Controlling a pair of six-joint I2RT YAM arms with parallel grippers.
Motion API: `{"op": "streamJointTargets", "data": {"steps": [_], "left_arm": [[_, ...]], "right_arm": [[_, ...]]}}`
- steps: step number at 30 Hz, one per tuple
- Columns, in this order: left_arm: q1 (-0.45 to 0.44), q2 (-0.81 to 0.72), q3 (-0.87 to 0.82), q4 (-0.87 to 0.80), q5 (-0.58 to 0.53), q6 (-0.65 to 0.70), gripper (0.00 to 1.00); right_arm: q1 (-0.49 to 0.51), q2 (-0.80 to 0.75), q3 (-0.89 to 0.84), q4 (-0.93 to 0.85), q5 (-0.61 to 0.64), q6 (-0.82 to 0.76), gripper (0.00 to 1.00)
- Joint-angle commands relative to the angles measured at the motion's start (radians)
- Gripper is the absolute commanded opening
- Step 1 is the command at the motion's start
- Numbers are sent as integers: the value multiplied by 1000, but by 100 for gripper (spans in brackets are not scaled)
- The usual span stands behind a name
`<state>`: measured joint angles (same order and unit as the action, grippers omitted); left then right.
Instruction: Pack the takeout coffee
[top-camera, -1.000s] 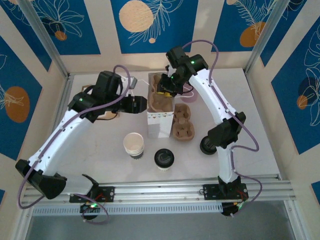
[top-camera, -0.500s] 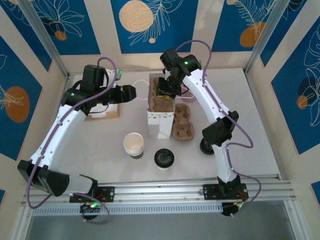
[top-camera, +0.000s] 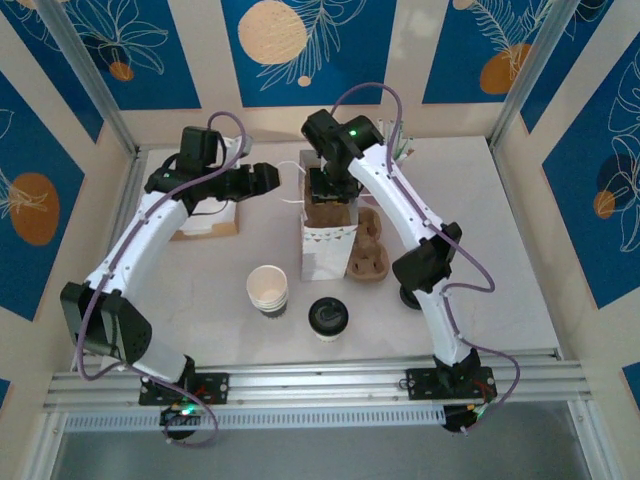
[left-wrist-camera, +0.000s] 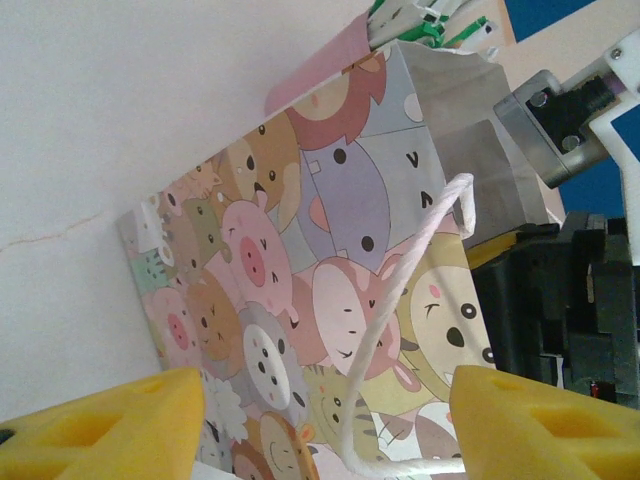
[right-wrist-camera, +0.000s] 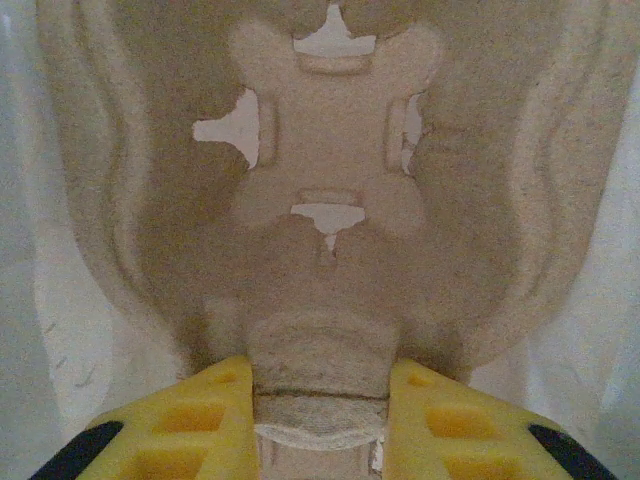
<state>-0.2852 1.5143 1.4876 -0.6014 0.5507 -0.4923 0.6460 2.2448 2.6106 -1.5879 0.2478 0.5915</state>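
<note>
Where your takeout coffee (top-camera: 327, 317) stands: upright, on the paper bag's (top-camera: 325, 245) near side.
Your left gripper (top-camera: 265, 180): wide, empty, left of the bag.
Your right gripper (right-wrist-camera: 320, 395): clamped on the cup carrier (right-wrist-camera: 330, 200), at the bag's mouth.

A brown cardboard cup tray (right-wrist-camera: 330, 230) sits in the middle and reaches up to 12 o'clock. It has a cross-shaped dip with small holes cut around it, and white shows through the holes. At 6 o'clock, two yellow fingers (right-wrist-camera: 200, 420) squeeze a thick tab of the tray, one at 7 o'clock and one at 5 o'clock. Blurry white sides stand at 9 and 3 o'clock.
</note>
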Motion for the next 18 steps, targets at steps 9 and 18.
{"op": "streamJointTargets", "data": {"steps": [9, 18], "left_arm": [[12, -89, -78, 41, 12, -6, 64], [21, -110, -123, 43, 2, 4, 62]], "right_arm": [[30, 76, 27, -40, 24, -12, 30], [35, 101, 3, -28, 7, -9, 30]]}}
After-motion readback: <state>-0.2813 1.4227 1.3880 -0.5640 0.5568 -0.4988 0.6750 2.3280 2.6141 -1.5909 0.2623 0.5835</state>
